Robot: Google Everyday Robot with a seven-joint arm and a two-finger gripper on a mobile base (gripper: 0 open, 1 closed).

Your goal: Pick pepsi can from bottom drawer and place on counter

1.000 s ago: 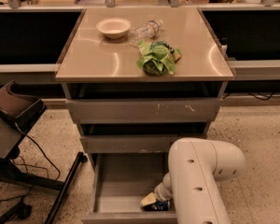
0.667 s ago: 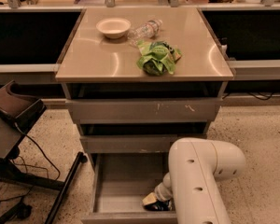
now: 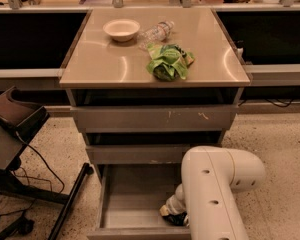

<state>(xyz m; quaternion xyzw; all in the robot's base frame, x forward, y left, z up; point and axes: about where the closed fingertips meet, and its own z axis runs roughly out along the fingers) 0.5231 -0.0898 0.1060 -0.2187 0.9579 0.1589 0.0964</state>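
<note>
The bottom drawer [image 3: 135, 204] is pulled open below the two shut grey drawers, and its plain grey floor shows on the left. My white arm [image 3: 210, 189] reaches down into the drawer's right front corner. The gripper [image 3: 171, 213] sits low there, with a dark shape at its fingers just above the drawer floor. The pepsi can does not show as a separate thing; it is hidden by the arm and gripper or is part of the dark shape. The tan counter [image 3: 105, 59] tops the cabinet.
On the counter stand a white bowl [image 3: 121, 29], a clear water bottle [image 3: 156, 32] lying down and a green chip bag [image 3: 168, 61]. A dark chair and cables [image 3: 15, 129] stand on the floor at the left. Grey ledges with dark panels flank the cabinet.
</note>
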